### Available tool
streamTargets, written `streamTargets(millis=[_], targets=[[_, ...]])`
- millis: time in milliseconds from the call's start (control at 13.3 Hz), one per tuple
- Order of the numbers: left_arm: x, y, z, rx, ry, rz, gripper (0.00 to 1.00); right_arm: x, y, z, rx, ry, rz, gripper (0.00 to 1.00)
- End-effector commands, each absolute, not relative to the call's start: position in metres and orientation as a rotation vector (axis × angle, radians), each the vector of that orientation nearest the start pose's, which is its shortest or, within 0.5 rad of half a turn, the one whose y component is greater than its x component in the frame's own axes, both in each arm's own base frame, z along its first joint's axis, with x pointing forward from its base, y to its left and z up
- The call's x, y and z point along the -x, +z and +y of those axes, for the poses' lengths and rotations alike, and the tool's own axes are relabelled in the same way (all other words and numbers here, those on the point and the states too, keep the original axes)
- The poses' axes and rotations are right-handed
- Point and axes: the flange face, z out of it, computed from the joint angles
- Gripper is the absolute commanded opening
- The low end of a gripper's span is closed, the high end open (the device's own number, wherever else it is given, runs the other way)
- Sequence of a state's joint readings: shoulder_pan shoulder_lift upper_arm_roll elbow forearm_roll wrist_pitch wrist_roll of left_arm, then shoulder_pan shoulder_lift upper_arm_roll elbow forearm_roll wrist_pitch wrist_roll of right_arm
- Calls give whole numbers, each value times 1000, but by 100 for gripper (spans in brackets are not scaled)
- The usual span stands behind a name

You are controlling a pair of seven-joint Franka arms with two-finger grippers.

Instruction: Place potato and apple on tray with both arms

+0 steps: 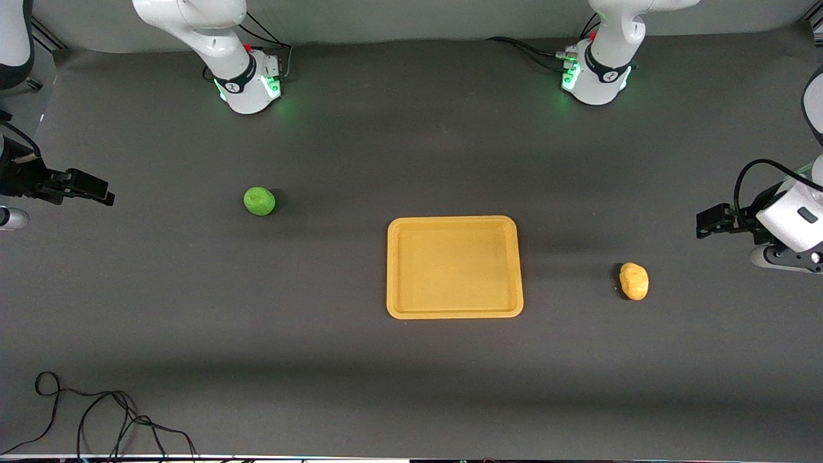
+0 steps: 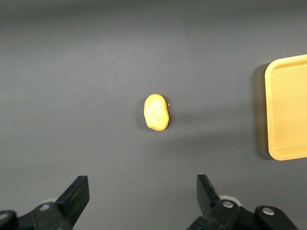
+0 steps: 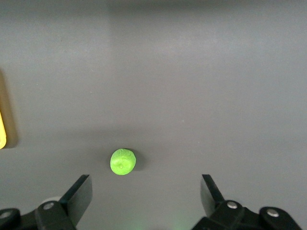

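Tray [image 1: 454, 310] bare; potato [image 2: 156, 112] and apple [image 3: 123, 161] on table [image 1: 193, 308], apart from spread-jawed left gripper [image 2: 141, 199] and right gripper [image 3: 144, 196].

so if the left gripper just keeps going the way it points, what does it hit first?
Probably the potato: in the left wrist view it lies ahead of the open left gripper, roughly centred between the fingers. Depth is unclear, so the gripper might meet bare table first. The tray sits off-line.

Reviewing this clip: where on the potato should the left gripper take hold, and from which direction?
Probably from straight above, closing across the potato at its narrow middle. It lies flat and alone on the table, an oval whose short axis suits the span of the open left gripper. The tray lies well apart, so nothing crowds the fingers.
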State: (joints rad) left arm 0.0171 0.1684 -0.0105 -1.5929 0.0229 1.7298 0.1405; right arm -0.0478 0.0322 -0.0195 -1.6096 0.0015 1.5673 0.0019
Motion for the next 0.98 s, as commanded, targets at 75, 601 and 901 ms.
streamTargets(millis=[75,601,901], targets=[[-608,530,9,3114,29,236,100,-555,594,-38,3147,112,67,100],[-606,514,10,3115,39,232,100,-556,593,-38,3147,117,87,100],[-606,488,14,3111,-2,236,100,-556,598,-40,3149,102,72,100]])
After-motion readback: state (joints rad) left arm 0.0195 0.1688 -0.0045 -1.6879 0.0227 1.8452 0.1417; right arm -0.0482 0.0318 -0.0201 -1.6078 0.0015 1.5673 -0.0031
